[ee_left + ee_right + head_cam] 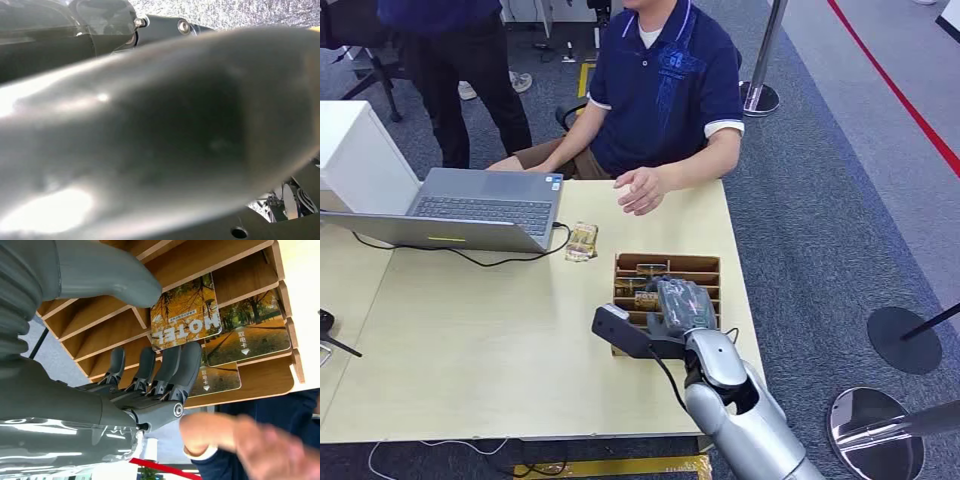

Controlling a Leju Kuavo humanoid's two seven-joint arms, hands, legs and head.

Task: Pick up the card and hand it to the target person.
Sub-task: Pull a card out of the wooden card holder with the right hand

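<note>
Card (pixel 185 310), a glossy rectangular autumn-tree print marked HOTEL, is seen standing in a slot of the slatted wooden card rack (pixel 241 267), beside two similar cards (pixel 251 332) in neighbouring slots. It has not been lifted yet. The right hand (pixel 158 330) is spread around it, thick grey thumb (pixel 113 277) on one face side, dark fingers (pixel 186 367) on the other; nothing is grasped.

Risks judged from here:
- thin, slick card may slip out of a light pinch
- a neighbouring card may be caught together with it
- rack may be dragged or tipped if the card binds in its slot
- seated person's hand (pixel 641 188) waits just beyond the rack; a bump is possible at handover

Left hand state cannot be told.
</note>
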